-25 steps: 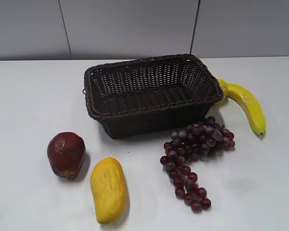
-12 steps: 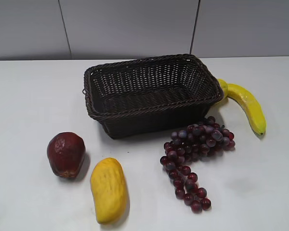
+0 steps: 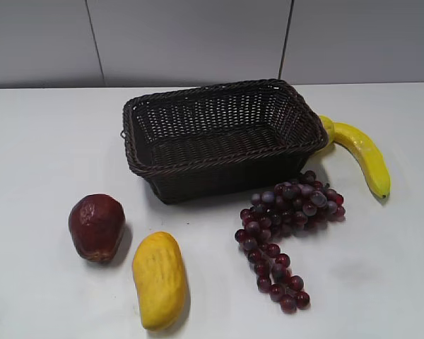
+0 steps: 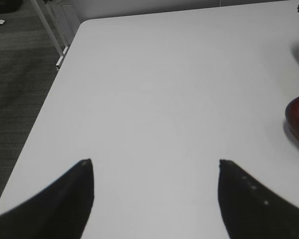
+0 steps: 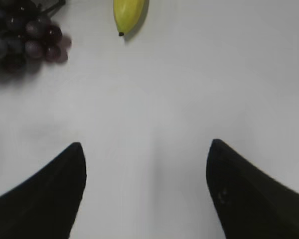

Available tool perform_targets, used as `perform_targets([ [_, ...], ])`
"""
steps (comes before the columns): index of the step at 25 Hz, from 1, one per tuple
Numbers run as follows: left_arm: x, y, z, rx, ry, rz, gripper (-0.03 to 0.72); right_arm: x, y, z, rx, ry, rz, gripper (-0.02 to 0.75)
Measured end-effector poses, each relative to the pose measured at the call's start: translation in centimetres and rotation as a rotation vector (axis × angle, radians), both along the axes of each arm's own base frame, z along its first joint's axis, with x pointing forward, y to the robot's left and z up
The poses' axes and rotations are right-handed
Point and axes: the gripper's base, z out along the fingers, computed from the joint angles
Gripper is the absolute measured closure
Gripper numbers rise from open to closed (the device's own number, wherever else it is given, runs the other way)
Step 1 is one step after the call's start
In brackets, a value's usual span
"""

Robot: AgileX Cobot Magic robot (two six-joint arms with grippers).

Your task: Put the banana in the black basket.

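Observation:
The banana [image 3: 364, 155], long, curved and yellow with a dark tip, lies on the white table just right of the black basket [image 3: 219, 134]. Its tip end also shows at the top of the right wrist view [image 5: 127, 14]. The wicker basket stands at the table's middle back and is empty. My left gripper [image 4: 154, 167] is open and empty over bare table at the left. My right gripper [image 5: 145, 147] is open and empty over bare table, short of the banana. Neither gripper shows in the exterior view.
A bunch of dark red grapes [image 3: 286, 226] lies in front of the basket's right corner, also in the right wrist view [image 5: 20, 40]. A dark red fruit [image 3: 97, 226] and a stubby rough yellow fruit [image 3: 160, 278] lie front left. The table's left edge [image 4: 50, 99] shows.

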Motion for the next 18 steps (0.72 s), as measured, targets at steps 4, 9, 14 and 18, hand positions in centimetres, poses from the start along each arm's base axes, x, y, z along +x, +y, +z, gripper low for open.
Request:
perform_targets([
  [4, 0.0, 0.0, 0.0, 0.000, 0.000, 0.000, 0.113, 4.4, 0.3, -0.2, -0.013, 0.016, 0.023, 0.166],
  [9, 0.0, 0.0, 0.0, 0.000, 0.000, 0.000, 0.113, 9.2, 0.5, -1.5, -0.025, 0.044, 0.045, 0.166],
  [14, 0.0, 0.0, 0.0, 0.000, 0.000, 0.000, 0.113, 12.9, 0.8, -4.1, -0.030, 0.097, 0.053, 0.166],
  [18, 0.0, 0.0, 0.0, 0.000, 0.000, 0.000, 0.113, 15.5, 0.9, -6.3, -0.032, 0.132, 0.054, 0.166],
])
